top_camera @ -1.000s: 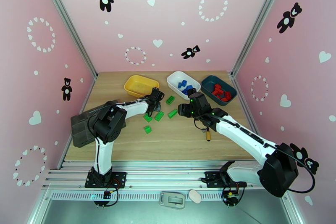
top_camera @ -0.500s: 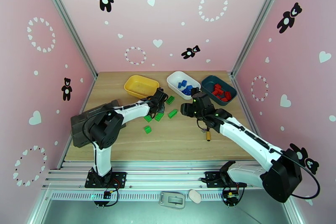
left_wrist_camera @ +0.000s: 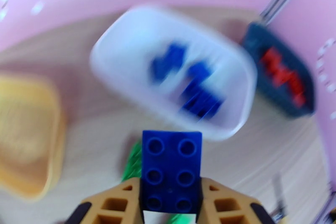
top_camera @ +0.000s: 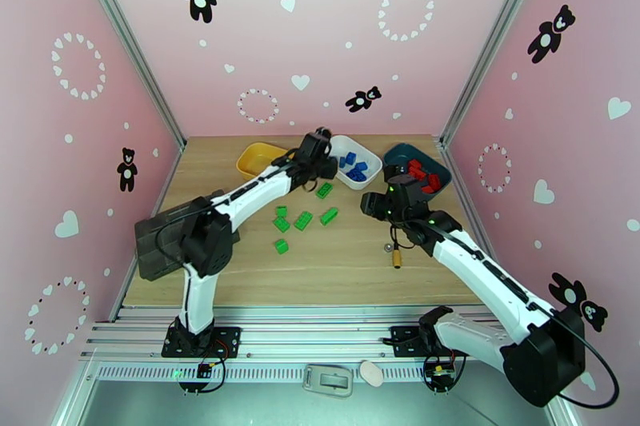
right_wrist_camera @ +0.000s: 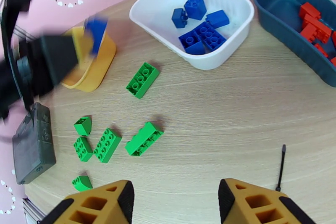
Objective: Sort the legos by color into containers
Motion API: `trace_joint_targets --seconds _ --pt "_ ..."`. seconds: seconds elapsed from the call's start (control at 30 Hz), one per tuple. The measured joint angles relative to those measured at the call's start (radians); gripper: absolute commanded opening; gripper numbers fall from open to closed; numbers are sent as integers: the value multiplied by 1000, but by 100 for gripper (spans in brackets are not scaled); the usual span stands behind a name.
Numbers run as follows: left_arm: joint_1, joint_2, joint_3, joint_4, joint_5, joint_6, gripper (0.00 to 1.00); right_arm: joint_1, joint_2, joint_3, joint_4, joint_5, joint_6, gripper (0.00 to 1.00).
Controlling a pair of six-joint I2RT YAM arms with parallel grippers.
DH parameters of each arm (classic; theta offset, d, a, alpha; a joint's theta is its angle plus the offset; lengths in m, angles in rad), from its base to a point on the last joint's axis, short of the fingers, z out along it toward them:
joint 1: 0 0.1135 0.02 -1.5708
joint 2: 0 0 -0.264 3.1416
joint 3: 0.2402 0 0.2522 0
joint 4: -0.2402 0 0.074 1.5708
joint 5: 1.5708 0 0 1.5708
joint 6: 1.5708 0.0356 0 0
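**Step in hand: left arm is delivering one blue brick to the white bin.**

The left gripper [left_wrist_camera: 171, 197] is clamping a blue brick [left_wrist_camera: 171, 170] by its sides between nearly closed jaws. It is holding the brick raised off the table [top_camera: 352, 260], just beside the near-left rim of the white bin [top_camera: 334, 142], which is already housing several blue bricks [right_wrist_camera: 197, 27]. The brick appears to be short of the rim, so the next move is likely calling for a small advance until it is hanging over the bin's open interior, then a release. The right gripper [right_wrist_camera: 176, 199] is hanging over the table with jaws apart and nothing between them. Six green bricks [right_wrist_camera: 143, 79] are lying loose on the table, awaiting the yellow bin [right_wrist_camera: 98, 67]. Red bricks [right_wrist_camera: 313, 23] are sitting in the teal bin [right_wrist_camera: 273, 6].
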Motion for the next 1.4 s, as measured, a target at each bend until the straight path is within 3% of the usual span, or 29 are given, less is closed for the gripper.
trace_joint_targets --seconds 0.1,0.17,0.23,0.43,0.6,0.77,1.07,1.4 --pt "3 139 204 -32 56 -24 41 -6 -18 0 -13 -2 -5 58" --pt "6 246 341 -55 97 -48 62 -8 -29 -3 -19 -2 -6 58" --pt "11 338 449 -75 134 -78 72 -10 -39 -8 -26 -3 -6 58" --pt "28 429 494 -116 186 -125 78 -10 -64 -21 -45 -3 -8 59" --pt "30 328 325 -76 189 -127 78 -10 -71 -29 -50 -4 -10 60" --pt "28 121 73 -21 164 -122 79 -10 -50 -30 -47 -23 -14 64" --pt "28 -252 -325 52 21 -88 76 -2 62 -30 -10 -74 -13 69" --pt "23 -350 -659 55 -19 21 76 29 223 -26 53 -110 -13 71"
